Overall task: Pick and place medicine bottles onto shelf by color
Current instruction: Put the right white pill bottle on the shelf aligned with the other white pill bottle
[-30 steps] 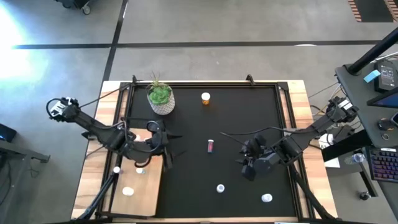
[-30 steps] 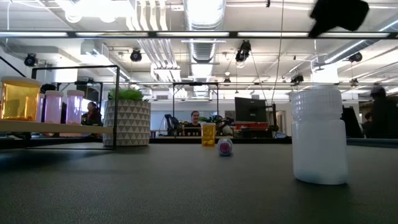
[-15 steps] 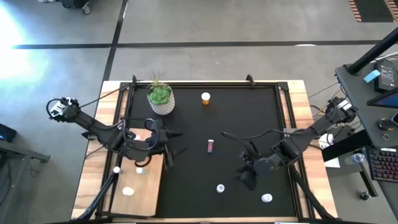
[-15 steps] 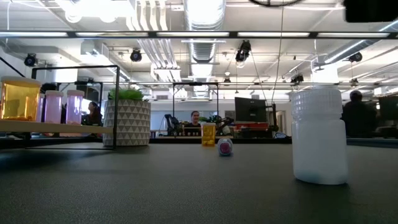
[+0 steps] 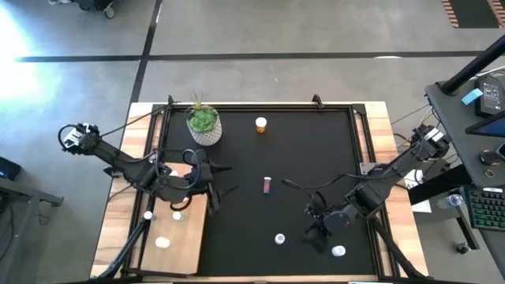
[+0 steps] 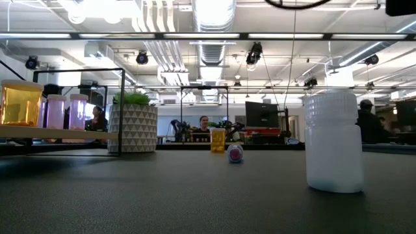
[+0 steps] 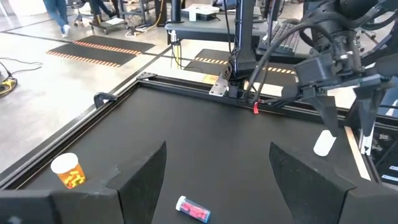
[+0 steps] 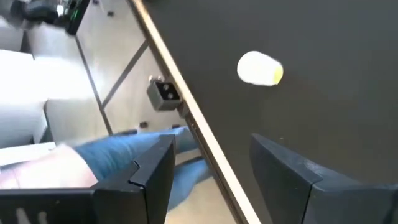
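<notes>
An orange bottle (image 5: 260, 124) stands at the mat's far side. A pink bottle (image 5: 267, 185) lies on its side mid-mat. Two white bottles (image 5: 279, 238) (image 5: 338, 252) stand near the front edge. The light-wood shelf (image 5: 188, 237) at the left front holds several bottles (image 5: 162, 243); in the low view they are orange (image 6: 19, 104) and pink (image 6: 55, 112). My left gripper (image 5: 215, 185) is open and empty by the shelf's far end, left of the pink bottle (image 7: 193, 208). My right gripper (image 5: 319, 233) is open and empty between the two white bottles, one ahead of it (image 8: 260, 67).
A white speckled pot with a green plant (image 5: 203, 126) stands at the far left of the black mat (image 5: 316, 158). The mat's metal frame (image 8: 186, 118) runs along its edge. Blue cloth, perhaps a person's leg (image 8: 124, 155), shows beyond the front edge. People sit in the room behind (image 6: 205, 123).
My right gripper has moved toward the table's near edge, from mid-mat on the right down to between the two white bottles. The bottles have stayed in place.
</notes>
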Robot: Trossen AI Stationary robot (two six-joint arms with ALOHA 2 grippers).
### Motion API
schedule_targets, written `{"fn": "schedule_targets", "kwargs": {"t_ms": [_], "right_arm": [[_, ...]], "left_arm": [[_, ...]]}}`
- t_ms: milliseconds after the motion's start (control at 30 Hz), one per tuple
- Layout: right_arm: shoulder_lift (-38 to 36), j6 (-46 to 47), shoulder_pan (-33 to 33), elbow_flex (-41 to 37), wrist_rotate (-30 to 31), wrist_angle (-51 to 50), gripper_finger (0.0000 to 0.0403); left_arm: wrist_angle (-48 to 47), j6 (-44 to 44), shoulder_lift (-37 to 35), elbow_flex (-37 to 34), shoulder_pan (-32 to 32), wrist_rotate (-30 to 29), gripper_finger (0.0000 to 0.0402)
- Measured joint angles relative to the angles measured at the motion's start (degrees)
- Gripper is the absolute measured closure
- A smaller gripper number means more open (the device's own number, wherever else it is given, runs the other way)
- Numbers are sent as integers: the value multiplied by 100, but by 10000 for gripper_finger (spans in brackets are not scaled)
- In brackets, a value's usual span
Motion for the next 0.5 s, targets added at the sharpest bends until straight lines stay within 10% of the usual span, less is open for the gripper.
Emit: {"fn": "schedule_targets", "kwargs": {"t_ms": [500], "right_arm": [[-52,-462,486,-2,-272,-177,209]], "left_arm": [[151,-42,0,0,41,-177,132]]}}
